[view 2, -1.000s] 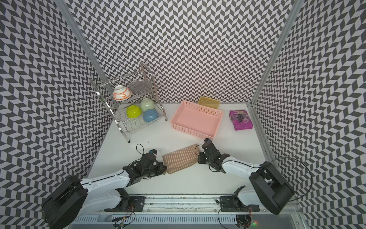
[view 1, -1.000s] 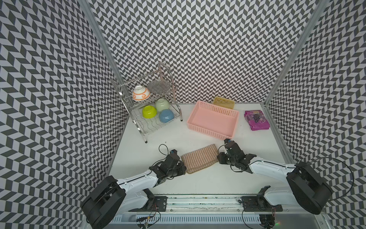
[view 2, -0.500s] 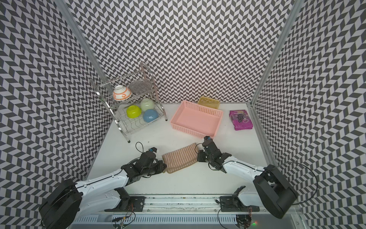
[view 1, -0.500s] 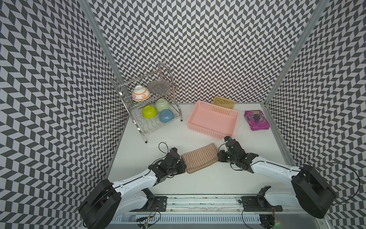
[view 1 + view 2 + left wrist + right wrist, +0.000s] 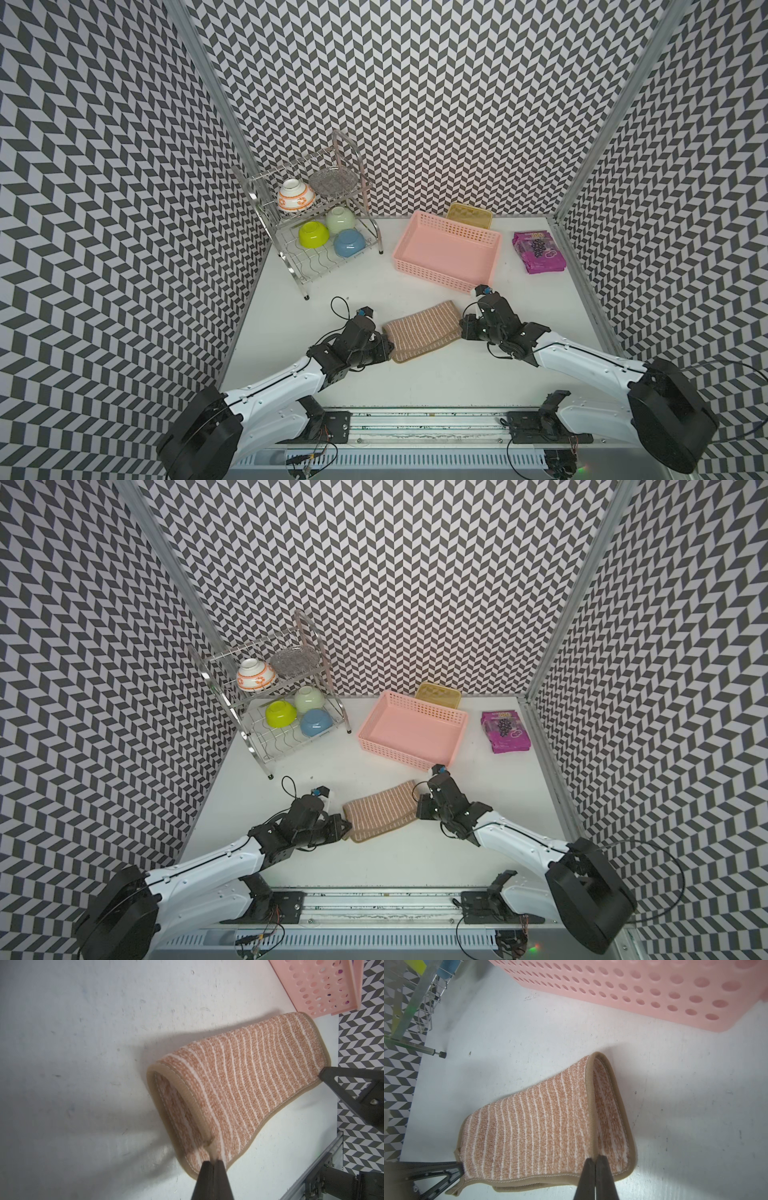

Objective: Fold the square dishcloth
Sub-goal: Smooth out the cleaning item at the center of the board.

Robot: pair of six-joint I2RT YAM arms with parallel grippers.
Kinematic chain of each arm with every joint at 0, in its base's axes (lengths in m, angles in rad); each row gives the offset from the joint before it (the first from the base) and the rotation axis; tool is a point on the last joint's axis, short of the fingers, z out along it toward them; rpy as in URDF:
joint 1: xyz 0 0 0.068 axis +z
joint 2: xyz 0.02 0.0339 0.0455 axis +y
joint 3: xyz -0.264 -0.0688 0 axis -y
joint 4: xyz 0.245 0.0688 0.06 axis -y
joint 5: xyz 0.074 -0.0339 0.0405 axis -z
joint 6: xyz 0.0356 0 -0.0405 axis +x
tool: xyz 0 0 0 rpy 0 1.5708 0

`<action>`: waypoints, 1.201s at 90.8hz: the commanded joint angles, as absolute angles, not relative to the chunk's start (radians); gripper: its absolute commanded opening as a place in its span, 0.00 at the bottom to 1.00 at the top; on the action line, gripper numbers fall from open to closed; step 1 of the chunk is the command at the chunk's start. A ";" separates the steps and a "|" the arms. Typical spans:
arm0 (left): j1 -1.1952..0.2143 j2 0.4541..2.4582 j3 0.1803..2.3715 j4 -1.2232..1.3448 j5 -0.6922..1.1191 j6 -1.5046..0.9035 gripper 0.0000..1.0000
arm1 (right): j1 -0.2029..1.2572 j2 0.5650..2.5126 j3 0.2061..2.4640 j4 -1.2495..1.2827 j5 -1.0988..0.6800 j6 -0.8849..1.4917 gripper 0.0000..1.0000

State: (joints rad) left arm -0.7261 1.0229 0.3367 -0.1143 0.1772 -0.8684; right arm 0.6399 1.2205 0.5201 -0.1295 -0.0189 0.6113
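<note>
Left wrist view: my left gripper (image 5: 212,1165) is clenched on the hem of the square dishcloth (image 5: 239,1088), with the upper layer's corner pinched between the tips. Right wrist view: my right gripper (image 5: 595,1162) is squeezed closed on the upper hem at the opposite end. The cloth lies doubled over on the white table (image 5: 415,382) between my grippers, near the pink basket (image 5: 446,253) but apart from it, layers gaping at both ends. Its long axis runs from my left gripper to my right, the right end slanted toward the basket; pale stripes cross the short way. Both arms reach in low from the front rail, wrists turned inward and facing each other.
</note>
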 commanded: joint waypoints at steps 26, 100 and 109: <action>-0.730 1.096 0.269 -0.028 0.197 -0.888 0.00 | 0.648 1.269 0.452 -0.083 -0.026 0.620 0.00; -0.724 0.959 0.512 -0.253 -0.058 -0.792 0.39 | 0.648 1.172 0.554 -0.140 0.060 0.571 0.38; -0.722 1.009 0.501 -0.112 -0.006 -0.791 0.31 | 0.649 1.223 0.576 -0.091 0.006 0.556 0.37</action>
